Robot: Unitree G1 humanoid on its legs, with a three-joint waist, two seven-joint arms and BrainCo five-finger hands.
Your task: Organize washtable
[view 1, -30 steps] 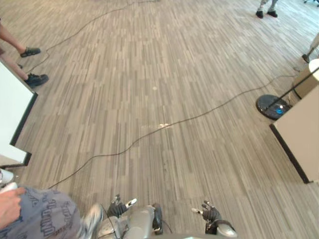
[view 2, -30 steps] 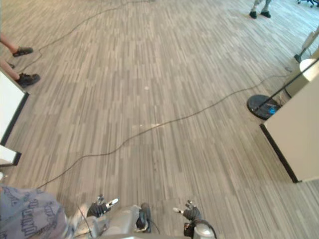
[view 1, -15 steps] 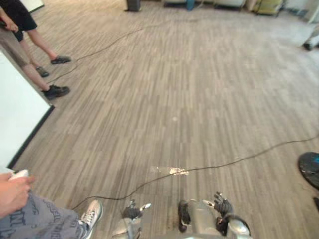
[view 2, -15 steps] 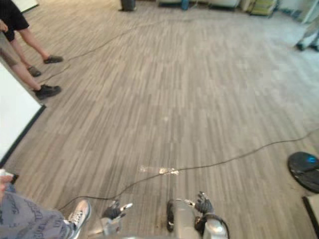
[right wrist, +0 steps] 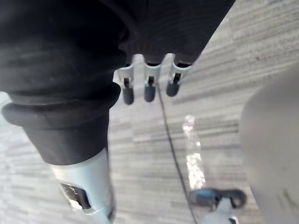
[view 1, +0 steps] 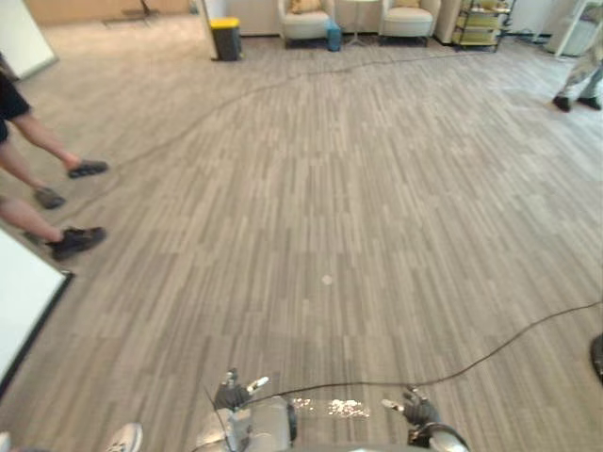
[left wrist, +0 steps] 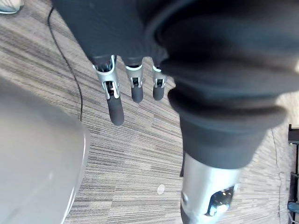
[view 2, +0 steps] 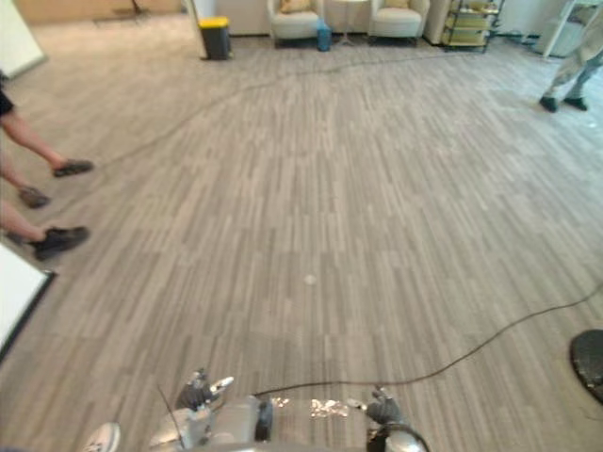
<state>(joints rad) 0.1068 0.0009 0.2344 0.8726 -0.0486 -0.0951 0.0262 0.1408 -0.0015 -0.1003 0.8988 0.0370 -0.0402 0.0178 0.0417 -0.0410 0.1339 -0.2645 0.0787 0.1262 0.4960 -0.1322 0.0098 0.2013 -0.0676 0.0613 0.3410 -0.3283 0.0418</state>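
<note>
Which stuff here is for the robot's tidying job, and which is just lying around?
For the job: left hand, right hand, both open and empty.
Just around: yellow-lidded bin, armchairs, shelf cart, people's legs.

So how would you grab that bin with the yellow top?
Probably by both sides of the bin, just under its yellow top, coming from the open floor in front: it stands upright by the far wall. Too far to see a handle.

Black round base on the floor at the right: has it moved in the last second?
No. The black base still lies right of the shiny patch on the floor and a little beyond it. The whole picture shifted, so the camera moved, not the base.
</note>
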